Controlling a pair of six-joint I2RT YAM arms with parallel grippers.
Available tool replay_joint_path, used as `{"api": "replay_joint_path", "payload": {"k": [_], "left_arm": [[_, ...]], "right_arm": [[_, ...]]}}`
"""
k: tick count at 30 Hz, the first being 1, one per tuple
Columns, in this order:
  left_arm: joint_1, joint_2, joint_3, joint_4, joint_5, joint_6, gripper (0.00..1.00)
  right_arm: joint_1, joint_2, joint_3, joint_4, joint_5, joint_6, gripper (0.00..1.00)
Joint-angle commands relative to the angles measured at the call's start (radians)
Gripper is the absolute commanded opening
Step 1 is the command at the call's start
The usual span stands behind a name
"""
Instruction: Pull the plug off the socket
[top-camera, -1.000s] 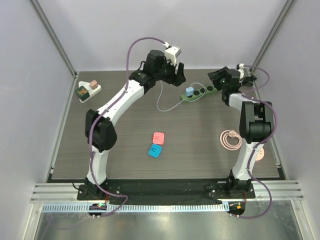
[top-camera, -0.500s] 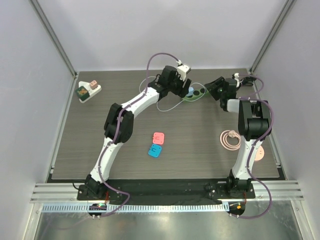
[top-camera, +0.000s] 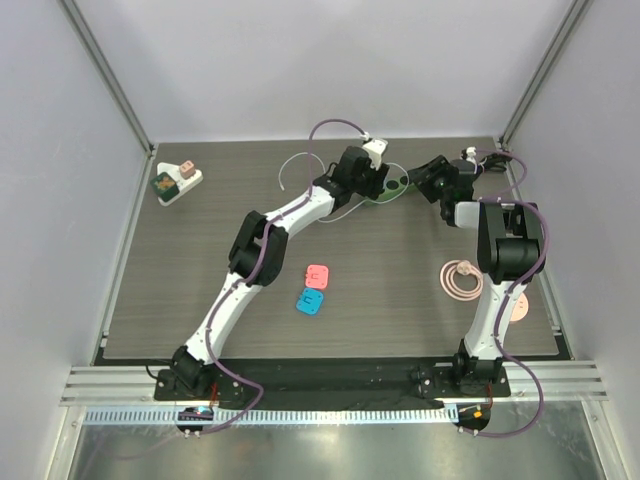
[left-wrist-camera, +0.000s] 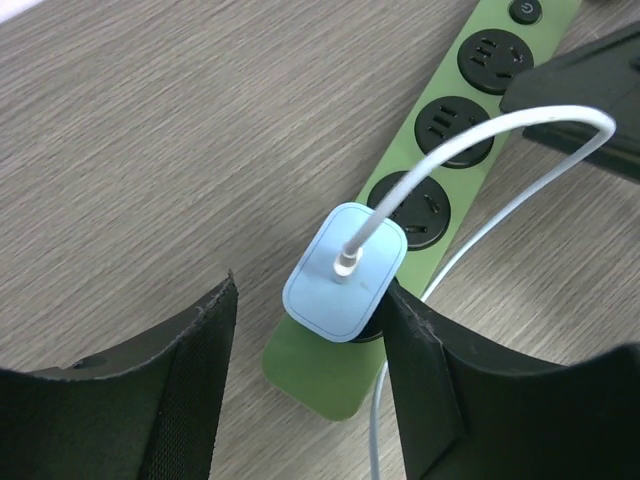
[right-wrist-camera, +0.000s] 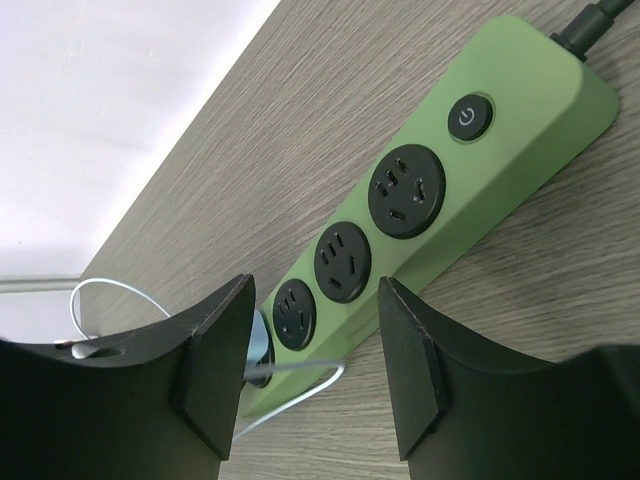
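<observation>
A green power strip (top-camera: 397, 189) lies at the back of the table. A light blue plug (left-wrist-camera: 345, 268) with a white cable (left-wrist-camera: 470, 135) sits in the end socket of the strip (left-wrist-camera: 315, 375). My left gripper (left-wrist-camera: 310, 335) is open around the plug. Its right finger (left-wrist-camera: 430, 380) is against the plug's edge and its left finger (left-wrist-camera: 190, 370) stands apart. My right gripper (right-wrist-camera: 315, 330) is open and straddles the strip (right-wrist-camera: 500, 120) over the empty sockets. The plug (right-wrist-camera: 262, 345) shows partly behind its left finger. In the top view the left gripper (top-camera: 372, 180) and right gripper (top-camera: 428, 174) are close together.
A pink square pad (top-camera: 318, 273) and a blue one (top-camera: 310, 302) lie mid-table. A coiled pink cable (top-camera: 461, 278) and a pink disc (top-camera: 520, 307) lie at the right. A white adapter block (top-camera: 177, 181) sits at the back left. Walls enclose the table.
My left arm has stretched right and down, bringing its gripper from above the table onto the plug. My right gripper has shifted slightly left along the strip.
</observation>
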Motion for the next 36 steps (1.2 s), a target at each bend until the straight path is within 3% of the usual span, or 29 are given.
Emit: {"api": "replay_joint_path", "payload": {"k": [1, 5, 15, 34, 36], "left_arm": [[0.003, -0.002, 0.044, 0.095, -0.029, -0.020, 0.59], [0.003, -0.008, 0.020, 0.133, 0.011, -0.026, 0.56], [-0.003, -0.002, 0.008, 0.169, 0.125, -0.043, 0.56], [-0.001, 0.017, 0.046, 0.046, 0.121, -0.079, 0.46], [-0.003, 0.021, 0.047, 0.049, 0.134, -0.083, 0.41]], "right_arm": [[0.005, -0.049, 0.005, 0.033, -0.030, -0.028, 0.58], [0.007, -0.035, -0.001, 0.058, -0.047, -0.004, 0.58], [-0.012, -0.030, 0.015, -0.009, -0.040, 0.023, 0.59], [-0.043, -0.099, -0.005, -0.069, -0.046, 0.021, 0.62], [-0.042, -0.096, -0.008, -0.069, -0.047, 0.020, 0.63]]}}
